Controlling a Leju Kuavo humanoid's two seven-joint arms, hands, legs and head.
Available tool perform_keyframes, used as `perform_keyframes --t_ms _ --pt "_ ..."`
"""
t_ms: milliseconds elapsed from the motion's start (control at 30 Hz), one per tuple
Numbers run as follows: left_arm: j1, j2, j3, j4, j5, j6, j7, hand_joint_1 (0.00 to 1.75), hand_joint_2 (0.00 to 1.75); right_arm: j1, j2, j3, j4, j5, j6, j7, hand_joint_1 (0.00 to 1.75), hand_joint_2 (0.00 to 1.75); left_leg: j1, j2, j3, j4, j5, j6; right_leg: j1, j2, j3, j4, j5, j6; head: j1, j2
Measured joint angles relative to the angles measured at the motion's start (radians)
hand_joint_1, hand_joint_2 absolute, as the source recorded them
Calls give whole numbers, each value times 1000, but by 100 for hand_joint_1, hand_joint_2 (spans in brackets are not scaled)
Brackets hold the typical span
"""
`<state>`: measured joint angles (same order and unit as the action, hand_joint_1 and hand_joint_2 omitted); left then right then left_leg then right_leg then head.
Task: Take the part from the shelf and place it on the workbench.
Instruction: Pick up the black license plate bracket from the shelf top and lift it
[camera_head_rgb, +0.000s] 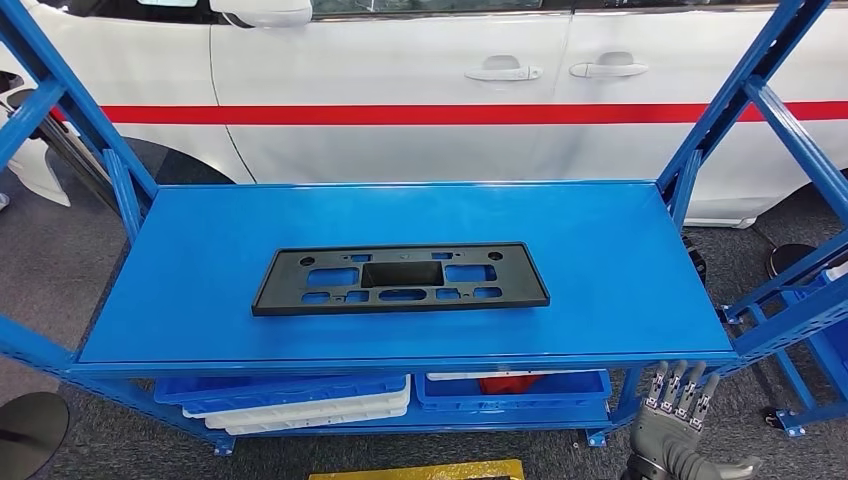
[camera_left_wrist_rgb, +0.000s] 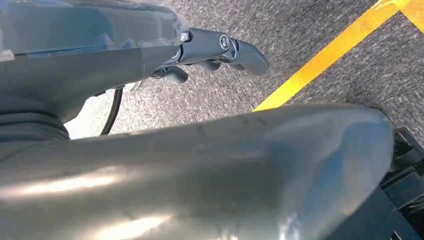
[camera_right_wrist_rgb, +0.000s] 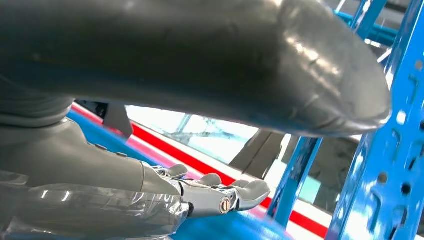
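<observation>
A flat black plastic part (camera_head_rgb: 400, 279) with several cut-outs lies in the middle of the blue shelf top (camera_head_rgb: 600, 250). My right hand (camera_head_rgb: 678, 420) rises below the shelf's front right corner, fingers straight and apart, holding nothing. In the right wrist view the same hand (camera_right_wrist_rgb: 220, 192) stretches out beside a blue upright (camera_right_wrist_rgb: 295, 185). My left hand (camera_left_wrist_rgb: 220, 50) hangs over the grey floor with its fingers loosely extended and nothing in them.
Blue shelf uprights (camera_head_rgb: 740, 100) frame both sides. On the lower level sit blue and white bins (camera_head_rgb: 300, 398) and a blue bin (camera_head_rgb: 515, 388) with something red. A white car with a red stripe (camera_head_rgb: 450, 113) stands behind. Yellow floor tape (camera_left_wrist_rgb: 325, 55) crosses the carpet.
</observation>
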<state>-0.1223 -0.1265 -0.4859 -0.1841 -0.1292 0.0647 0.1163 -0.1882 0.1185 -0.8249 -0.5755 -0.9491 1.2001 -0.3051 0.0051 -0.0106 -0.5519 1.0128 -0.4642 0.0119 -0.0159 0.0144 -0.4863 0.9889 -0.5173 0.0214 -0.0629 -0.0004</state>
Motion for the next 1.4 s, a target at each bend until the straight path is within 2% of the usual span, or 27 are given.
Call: perform_keyframes --t_ms 300,733,867,1033,1133,1233,1333,1400 --pt "1 2 3 0 0 0 -3 0 0 41 41 116 -184 -73 -45 23 0 0 0 0 0 0 0 0 0 0 0 0 0 0 0 0" --pt "0 2 5 0 -8 0 -2 0 0 82 73 259 -413 54 -92 -38 0 0 0 0 -1 0 0 0 0 0 0 0 0 0 0 0" --pt "-1 2 9 0 -9 0 -2 0 0 88 83 324 -499 178 -152 -86 0 175 0 0 -1 0 0 0 0 0 0 0 0 0 0 0" --pt "-4 2 14 0 -21 -1 0 0 0 86 84 418 -588 384 -262 -207 0 175 0 0 0 0 1 1 0 0 0 0 0 0 0 0" --pt "-6 2 17 0 -23 -1 1 0 0 92 84 456 -641 520 -379 -294 0 175 0 0 -1 0 1 1 0 0 0 0 0 0 0 0" --pt "-6 2 21 0 -21 -1 -2 0 0 113 89 489 -720 697 -575 -357 0 175 0 0 -1 0 1 1 0 0 -1 0 0 0 0 0" --pt "-5 2 22 0 -25 -1 -7 0 0 142 99 514 -835 873 -817 -360 0 175 0 0 -1 0 1 1 0 0 -1 0 0 0 0 0" --pt "-5 3 22 0 -33 -2 -8 0 0 161 99 550 -927 996 -1067 -360 0 175 0 0 -1 0 1 1 0 0 -1 0 0 0 0 0"
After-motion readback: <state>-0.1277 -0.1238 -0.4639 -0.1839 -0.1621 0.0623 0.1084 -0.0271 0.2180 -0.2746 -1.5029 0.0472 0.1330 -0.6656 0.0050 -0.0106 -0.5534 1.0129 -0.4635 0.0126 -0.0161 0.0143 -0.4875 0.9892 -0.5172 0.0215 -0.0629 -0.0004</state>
